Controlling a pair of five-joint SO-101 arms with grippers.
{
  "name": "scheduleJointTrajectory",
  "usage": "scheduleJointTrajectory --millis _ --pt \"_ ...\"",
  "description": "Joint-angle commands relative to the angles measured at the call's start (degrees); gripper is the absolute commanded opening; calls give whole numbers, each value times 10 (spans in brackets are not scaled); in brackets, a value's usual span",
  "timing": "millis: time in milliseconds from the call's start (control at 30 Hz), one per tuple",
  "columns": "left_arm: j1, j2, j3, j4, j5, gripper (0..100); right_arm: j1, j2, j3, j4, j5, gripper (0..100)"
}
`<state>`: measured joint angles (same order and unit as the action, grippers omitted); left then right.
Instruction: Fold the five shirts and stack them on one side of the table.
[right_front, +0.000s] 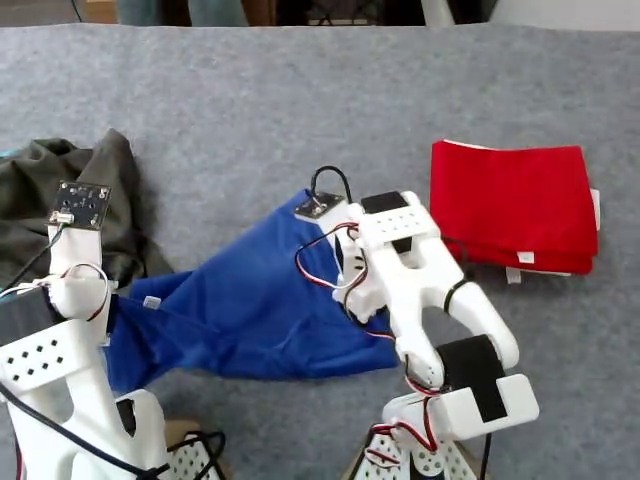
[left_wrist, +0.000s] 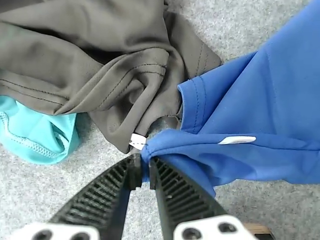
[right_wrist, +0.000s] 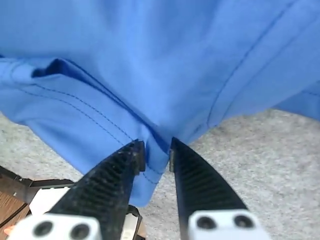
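A blue shirt (right_front: 260, 310) lies crumpled across the middle of the grey table (right_front: 300, 100). My left gripper (left_wrist: 142, 167) is shut on a bunched edge of the blue shirt (left_wrist: 250, 100), right beside the olive shirt (left_wrist: 100, 60). In the high view that pinch sits at the shirt's left end, by the left arm (right_front: 60, 340). My right gripper (right_wrist: 156, 152) is partly open around a hem fold of the blue shirt (right_wrist: 150, 60), at its right side under the right arm (right_front: 400, 250). A folded red shirt (right_front: 515, 205) rests at the right.
The olive shirt (right_front: 60, 190) is heaped at the left edge, with a teal garment (left_wrist: 35, 135) tucked against it. A white edge (right_front: 596, 208) shows under the red shirt. Bare grey cloth spreads across the far half of the table.
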<state>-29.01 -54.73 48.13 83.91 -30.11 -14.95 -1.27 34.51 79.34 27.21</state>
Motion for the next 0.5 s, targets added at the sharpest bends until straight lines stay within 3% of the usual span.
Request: scheduleJointTrajectory --millis 0,200,467 --pt "-7 1 -7 -3 -5 29 -4 0 1 5 2 103" --pt "-7 1 -7 -3 -5 29 -4 0 0 4 2 28" --pt "-9 1 -8 -3 -6 29 9 -7 -5 4 -4 14"
